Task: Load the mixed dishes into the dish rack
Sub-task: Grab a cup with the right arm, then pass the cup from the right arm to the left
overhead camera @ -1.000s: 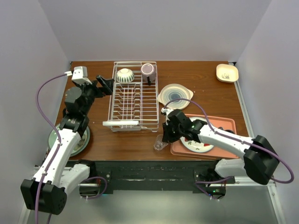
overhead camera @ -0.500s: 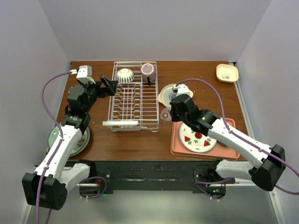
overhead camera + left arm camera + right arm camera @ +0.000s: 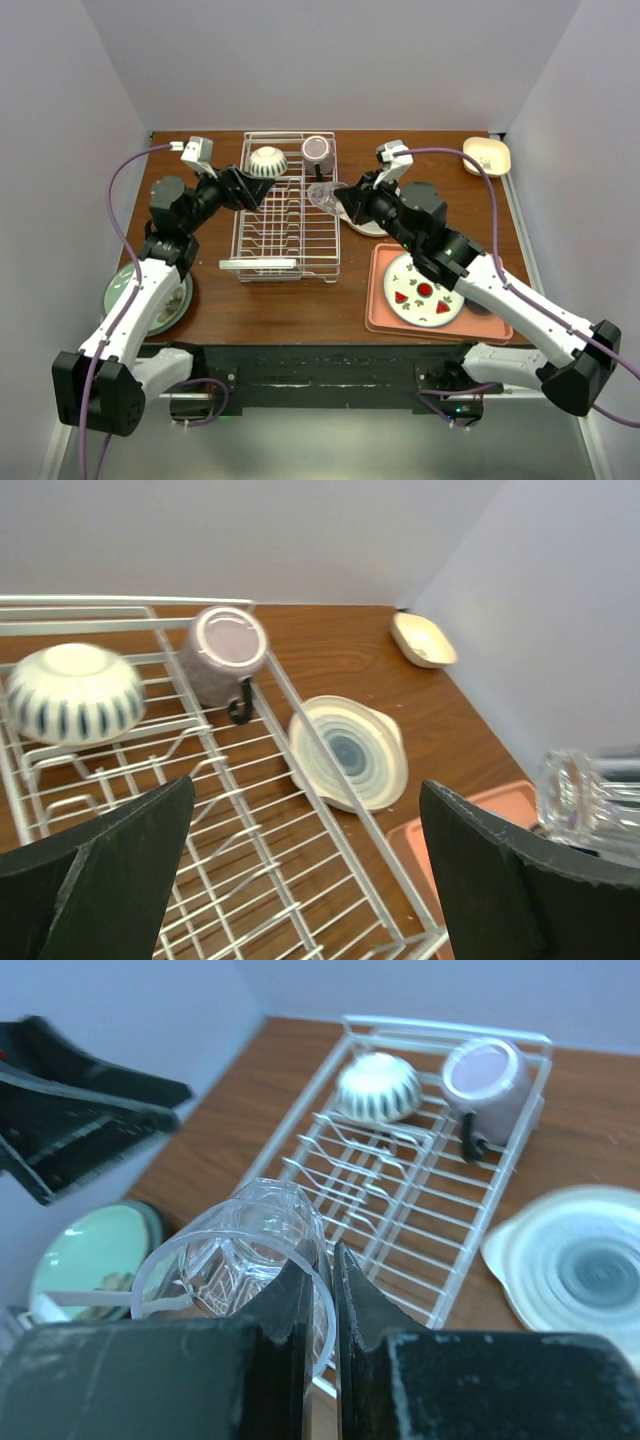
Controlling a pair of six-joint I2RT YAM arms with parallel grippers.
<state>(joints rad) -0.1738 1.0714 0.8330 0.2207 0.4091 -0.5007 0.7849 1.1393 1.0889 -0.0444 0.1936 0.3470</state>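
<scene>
Seen from above, the left arm rises from its base at 7 o'clock toward 1 o'clock and bends at the elbow. The left gripper points toward 2 to 3 o'clock, its jaws spread wide with nothing between them. The right arm stretches from 5 o'clock toward 10 o'clock. The right gripper points toward 9 o'clock, its jaws pinched on the rim of the small clear glass. The two grippers face each other, apart.

White rack; blue-striped white bowl; purple cup; clear glass; salmon tray.
</scene>
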